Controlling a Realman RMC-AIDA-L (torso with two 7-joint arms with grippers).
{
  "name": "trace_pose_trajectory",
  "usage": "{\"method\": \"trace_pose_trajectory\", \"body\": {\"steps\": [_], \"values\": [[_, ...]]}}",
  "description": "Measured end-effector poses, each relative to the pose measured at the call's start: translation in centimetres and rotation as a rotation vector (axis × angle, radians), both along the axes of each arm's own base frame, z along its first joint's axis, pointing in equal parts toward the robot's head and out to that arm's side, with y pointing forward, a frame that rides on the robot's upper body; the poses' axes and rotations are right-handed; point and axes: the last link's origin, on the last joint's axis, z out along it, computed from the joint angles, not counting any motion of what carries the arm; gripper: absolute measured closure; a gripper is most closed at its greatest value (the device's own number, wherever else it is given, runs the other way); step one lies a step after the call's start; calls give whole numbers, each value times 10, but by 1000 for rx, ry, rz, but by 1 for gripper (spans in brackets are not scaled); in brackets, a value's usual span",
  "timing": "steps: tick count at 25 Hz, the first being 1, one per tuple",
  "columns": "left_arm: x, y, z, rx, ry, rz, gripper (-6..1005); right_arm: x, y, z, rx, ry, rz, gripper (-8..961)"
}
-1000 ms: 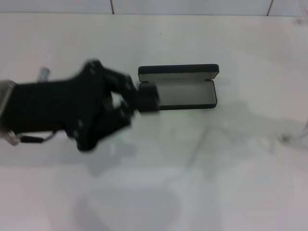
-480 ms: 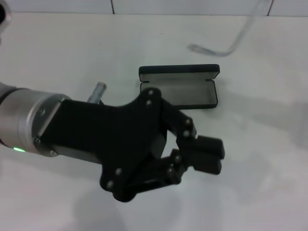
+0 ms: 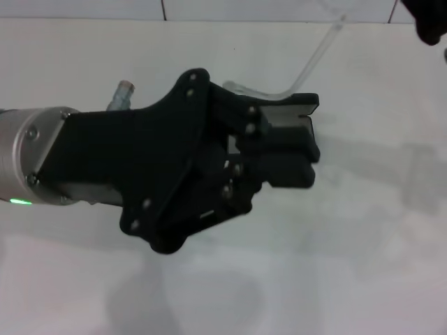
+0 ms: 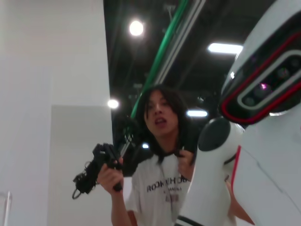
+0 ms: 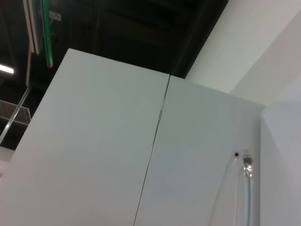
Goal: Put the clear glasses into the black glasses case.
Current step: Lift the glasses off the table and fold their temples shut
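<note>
The clear glasses [image 3: 309, 64] show in the head view only as one thin transparent arm. It runs from the far right edge of the scene down and to the left, and its bent end lies over the far rim of the black glasses case [image 3: 308, 102]. The right wrist view catches a clear arm with a small hinge [image 5: 246, 164] against a white wall. The lenses do not show clearly anywhere, so I cannot tell whether the frame hangs in the air or touches the case.

The case stands open on the white table [image 3: 370, 244]. Only its raised lid edge and right end are visible — the rest is hidden.

What hides it is the left gripper [image 3: 307, 152], which reaches in from the left above the case. Its two black fingers [image 3: 283, 136] are pressed together, with nothing visible between them. The right gripper [image 3: 431, 21] is a dark shape in the far right corner, near where the clear arm leaves the frame. Whether it grips the glasses cannot be told from here.

These glasses are probably light, smooth and slippery, and the thin arms likely flex or fold under sideways force. The safer hold is probably the stiff front near the bridge or hinge — pinched gently, since the plastic can scratch or twist loose.
</note>
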Motion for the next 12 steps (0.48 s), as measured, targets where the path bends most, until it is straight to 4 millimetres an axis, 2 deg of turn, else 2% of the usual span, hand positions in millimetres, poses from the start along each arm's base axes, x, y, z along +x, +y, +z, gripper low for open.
{"method": "trace_pose_trajectory", "body": {"steps": [12], "values": [[-1,5,5,1,-78,59,930,-4,1,-9,1,-26,7,838]]}}
